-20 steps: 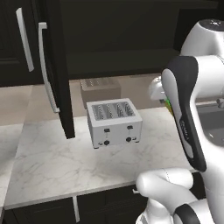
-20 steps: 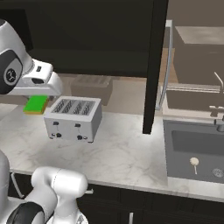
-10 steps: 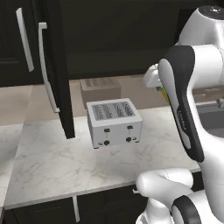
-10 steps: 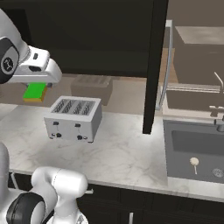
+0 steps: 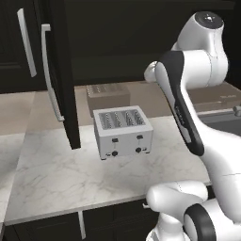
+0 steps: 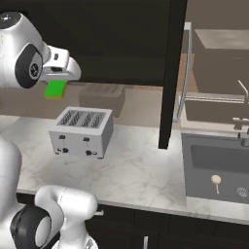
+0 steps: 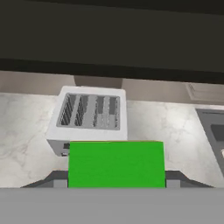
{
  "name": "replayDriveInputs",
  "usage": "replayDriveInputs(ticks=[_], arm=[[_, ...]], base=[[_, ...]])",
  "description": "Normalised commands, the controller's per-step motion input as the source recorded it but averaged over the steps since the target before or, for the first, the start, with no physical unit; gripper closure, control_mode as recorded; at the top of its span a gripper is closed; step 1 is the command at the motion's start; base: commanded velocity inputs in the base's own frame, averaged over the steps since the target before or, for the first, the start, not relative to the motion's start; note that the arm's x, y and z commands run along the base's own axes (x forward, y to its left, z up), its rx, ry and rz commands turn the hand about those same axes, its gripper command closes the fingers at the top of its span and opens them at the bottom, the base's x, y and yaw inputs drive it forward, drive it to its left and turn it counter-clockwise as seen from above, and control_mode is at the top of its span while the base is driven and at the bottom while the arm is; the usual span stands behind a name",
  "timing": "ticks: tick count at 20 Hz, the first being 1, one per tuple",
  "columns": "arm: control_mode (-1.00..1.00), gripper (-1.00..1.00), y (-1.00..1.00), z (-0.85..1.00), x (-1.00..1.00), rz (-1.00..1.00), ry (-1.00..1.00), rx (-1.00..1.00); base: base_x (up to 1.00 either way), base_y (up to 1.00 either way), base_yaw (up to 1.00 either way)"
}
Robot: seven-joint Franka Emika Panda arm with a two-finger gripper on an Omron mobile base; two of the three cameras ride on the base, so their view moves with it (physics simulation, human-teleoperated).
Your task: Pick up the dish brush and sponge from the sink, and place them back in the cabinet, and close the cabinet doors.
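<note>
1. One of the two things is being carried now: the small flat bright green sponge [image 6: 55, 89] is sitting between the jaws of the robot's two-finger gripper [image 6: 57, 88], and the jaws are closed on its two sides, as the hand view is showing with the sponge [image 7: 116, 163] across the bottom.
2. The gripper is hanging high over the white marble counter [image 6: 136, 168], above and a little in front of the white four-slot toaster [image 6: 83, 132], in front of the dark opening of the tall black wall cabinet [image 6: 121, 44].
3. The small dish brush with the round cream-white head [image 6: 216, 182] is lying on the floor of the large dark grey rectangular sink [image 6: 219, 168] at the far right, near the round metal drain [image 6: 241, 192].
4. The tall black panelled cabinet doors [image 5: 59, 75] are standing open, with the long silver bar handles [image 5: 51, 73] facing to the room.
5. The step in hand, as I judge it, is bringing the sponge to the cabinet shelf.
6. Next move is calling for pushing the hand forward into the opening, above the shelf level, and only then opening the jaws; the brush and the doors are waiting for later.
</note>
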Motion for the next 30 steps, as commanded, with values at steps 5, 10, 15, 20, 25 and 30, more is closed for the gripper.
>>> replayDriveInputs(ticks=[5,10,15,20,25,30], arm=[[-1.0,1.0,0.0,0.0,0.73,0.01,-0.14,0.0],[-1.0,1.0,0.0,0.0,0.64,0.01,-0.1,0.0],[-1.0,1.0,0.03,0.0,0.46,0.02,-0.02,0.0],[-1.0,1.0,0.1,0.01,0.47,0.01,0.0,0.0],[-1.0,1.0,0.05,0.11,0.55,0.01,0.0,0.0],[-1.0,1.0,0.02,0.06,0.55,0.01,0.0,0.0]], base=[[0.0,0.0,0.0],[0.0,0.0,0.0],[0.0,0.0,0.0],[0.0,0.0,0.0],[0.0,0.0,0.0],[0.0,0.0,0.0]])
